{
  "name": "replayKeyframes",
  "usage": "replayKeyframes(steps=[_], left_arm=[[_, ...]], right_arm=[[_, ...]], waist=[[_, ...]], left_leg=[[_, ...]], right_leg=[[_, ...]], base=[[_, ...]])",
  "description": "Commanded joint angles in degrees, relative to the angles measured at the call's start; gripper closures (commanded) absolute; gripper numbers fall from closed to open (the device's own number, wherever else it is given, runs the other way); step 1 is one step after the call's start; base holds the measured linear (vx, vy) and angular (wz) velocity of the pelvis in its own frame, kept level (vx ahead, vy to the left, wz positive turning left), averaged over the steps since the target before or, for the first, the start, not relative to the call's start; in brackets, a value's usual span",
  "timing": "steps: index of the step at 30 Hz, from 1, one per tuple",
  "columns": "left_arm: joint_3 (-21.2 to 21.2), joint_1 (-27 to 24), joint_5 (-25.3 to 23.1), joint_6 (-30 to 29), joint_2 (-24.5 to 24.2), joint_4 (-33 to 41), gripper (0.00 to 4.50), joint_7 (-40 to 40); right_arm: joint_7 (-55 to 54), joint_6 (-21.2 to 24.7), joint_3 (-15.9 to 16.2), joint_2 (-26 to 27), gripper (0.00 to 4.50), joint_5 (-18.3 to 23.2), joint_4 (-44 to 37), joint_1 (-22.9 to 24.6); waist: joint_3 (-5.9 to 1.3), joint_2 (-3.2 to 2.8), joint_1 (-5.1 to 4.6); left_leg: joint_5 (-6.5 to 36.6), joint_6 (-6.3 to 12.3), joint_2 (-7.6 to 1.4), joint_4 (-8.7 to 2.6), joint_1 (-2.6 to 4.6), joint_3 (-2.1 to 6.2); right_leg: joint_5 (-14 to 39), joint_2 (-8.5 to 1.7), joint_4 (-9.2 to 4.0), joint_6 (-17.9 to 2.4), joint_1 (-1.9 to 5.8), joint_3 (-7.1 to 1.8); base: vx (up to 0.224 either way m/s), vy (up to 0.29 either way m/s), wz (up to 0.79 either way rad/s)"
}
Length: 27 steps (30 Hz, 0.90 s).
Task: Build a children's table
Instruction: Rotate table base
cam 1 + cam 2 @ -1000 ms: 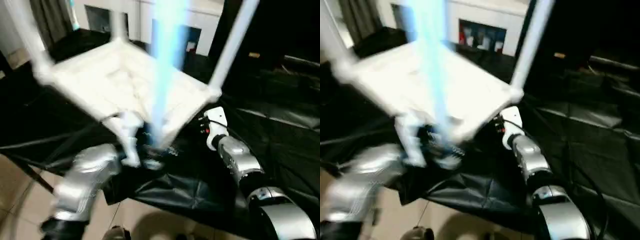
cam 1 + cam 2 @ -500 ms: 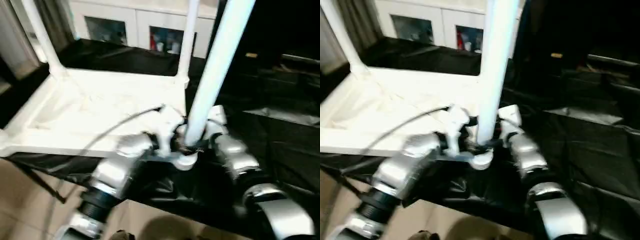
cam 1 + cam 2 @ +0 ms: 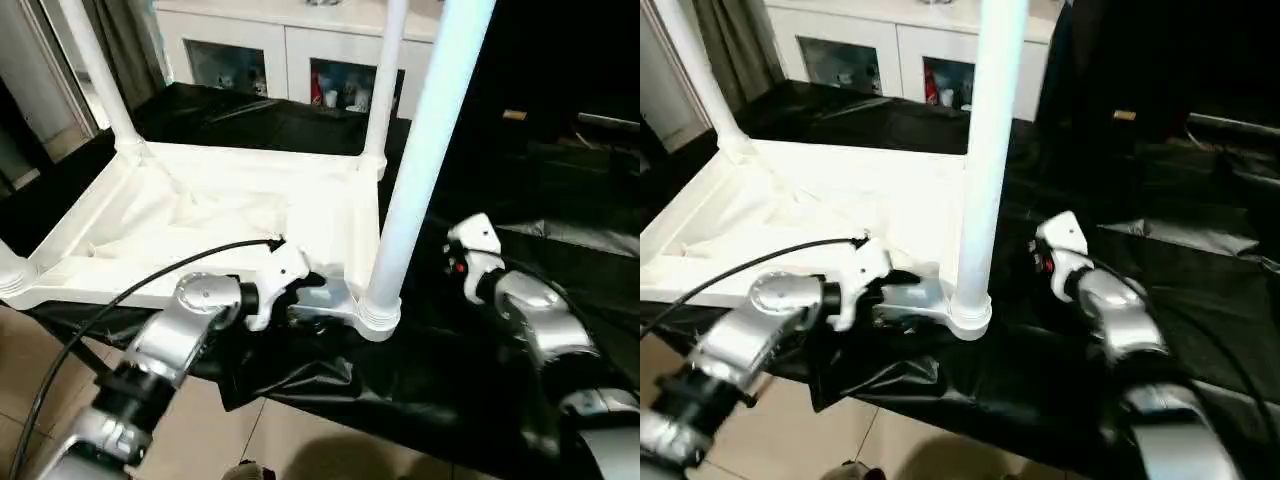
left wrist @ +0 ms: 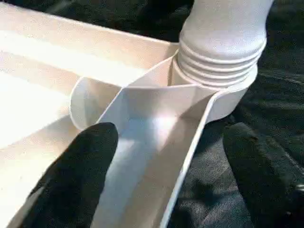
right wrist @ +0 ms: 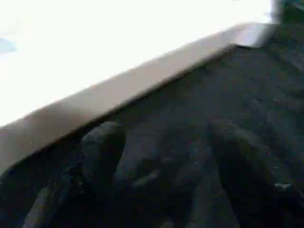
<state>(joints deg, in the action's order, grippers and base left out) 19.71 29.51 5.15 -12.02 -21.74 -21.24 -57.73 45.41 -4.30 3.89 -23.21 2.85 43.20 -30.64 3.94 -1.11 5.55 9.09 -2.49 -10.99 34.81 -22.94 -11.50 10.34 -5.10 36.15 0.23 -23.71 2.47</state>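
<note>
**Fig. Table (image 3: 230, 215) and both pincers at the near corner.**

Lay inverted on the black-draped worktop (image 3: 330, 385), ribbed underside up, legs standing upward. Showed the near leg (image 3: 420, 160) seated in its corner socket (image 4: 216, 102), long axis upright and square to the top.

Left pincer (image 4: 168, 142): held apart, astride the near rim (image 4: 187, 156). One finger (image 4: 90, 147) lay inside the underside, the other (image 4: 249, 152) outside over the cloth. Clamped on nothing, with a gap showing between the rim and the outer finger. Had the socket straight ahead of the fingertips, near but apart, with the rim running lengthwise between the fingers toward it.

Right pincer (image 5: 164, 137): likewise apart and empty, over bare cloth. Had the edge (image 5: 142, 80) of the table crossing just beyond its fingertips, untouched. Stood on the side of the socket away from the left pincer, near it but apart.

Judged: left arm the nearer, already lined up on the rim. Needed only to be closed across the thickness of the rim to take hold. Right arm short of the corner, needing to be brought toward the socket or leg before any grip. Upright leg best approached from the side, across its long axis.
</note>
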Motion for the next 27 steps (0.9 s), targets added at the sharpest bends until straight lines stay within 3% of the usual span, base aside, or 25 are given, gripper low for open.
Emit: replayKeyframes(steps=[1, 8, 10, 14, 17, 19, 27], left_arm=[[0.7, 1.9, -0.6, 1.1, -0.5, -2.1, 0.91, -1.8], [1.5, 3.7, 1.1, -1.1, -0.2, -5.2, 1.41, -7.0], [1.6, 3.9, 1.2, -1.6, -0.1, -5.5, 1.72, -7.8], [1.5, 5.7, 0.2, 0.2, 0.9, -9.8, 2.02, -8.8], [1.3, 7.0, -0.1, 1.3, 1.4, -12.4, 2.26, -9.4], [1.4, 8.3, -0.4, 2.2, 1.7, -14.6, 2.35, -10.6], [3.1, 11.8, -3.3, 6.1, 1.9, -20.7, 3.11, -12.4]], right_arm=[[5.6, 2.1, 1.9, -2.1, 1.25, 1.5, -5.6, 1.5], [19.1, 11.1, 5.1, -8.8, 1.25, 6.8, -20.5, 7.1], [19.9, 11.6, 5.2, -9.3, 1.25, 6.8, -21.2, 7.4], [21.9, 13.1, 5.0, -10.7, 1.25, 6.4, -23.3, 8.4], [22.1, 14.8, 5.2, -11.4, 1.25, 7.0, -25.6, 9.1], [22.3, 15.9, 5.3, -12.1, 1.25, 7.4, -27.4, 9.8], [22.6, 17.2, 4.8, -12.8, 1.25, 7.4, -29.8, 11.1]], waist=[[-4.76, 0.48, 0.49], [-4.74, 0.84, 1.11], [-4.72, 1.16, 1.17], [-4.59, 1.11, 1.17], [-4.58, 1.11, 1.18], [-4.6, 0.8, 1.22], [-4.57, 0.82, 1.17]], left_leg=[[13.7, 2.37, -1.74, -3.77, 1.54, 0.96], [12.9, 3.49, -1.92, -3.72, 1.45, 1.0], [13.4, 3.1, -1.9, -3.69, 1.46, 1.02], [14.4, 2.62, -1.8, -3.76, 1.52, 1.05], [14.5, 2.3, -1.81, -3.88, 1.59, 1.15], [14.6, 2.2, -1.88, -3.87, 1.6, 1.19], [15.8, 1.81, -1.89, -3.96, 1.62, 1.32]], right_leg=[[10.5, -2.49, -4.37, -13.1, 2.93, -1.69], [11.7, -2.72, -4.41, -13.2, 2.95, -1.72], [13.8, -2.91, -4.62, -13.1, 2.82, -1.7], [16.7, -2.9, -5.14, -12.0, 2.62, -1.71], [17.2, -2.85, -5.21, -11.5, 2.61, -1.68], [16.9, -2.99, -5.17, -11.6, 2.62, -1.77], [18.2, -3.14, -5.42, -11.4, 2.7, -1.64]], base=[[0.0, 0.0, 0.0], [0.0, 0.0, 0.0], [0.0, 0.0, 0.0], [0.0, 0.0, 0.0], [0.0, 0.0, 0.0], [0.0, 0.0, 0.0], [0.0, 0.0, 0.0]])
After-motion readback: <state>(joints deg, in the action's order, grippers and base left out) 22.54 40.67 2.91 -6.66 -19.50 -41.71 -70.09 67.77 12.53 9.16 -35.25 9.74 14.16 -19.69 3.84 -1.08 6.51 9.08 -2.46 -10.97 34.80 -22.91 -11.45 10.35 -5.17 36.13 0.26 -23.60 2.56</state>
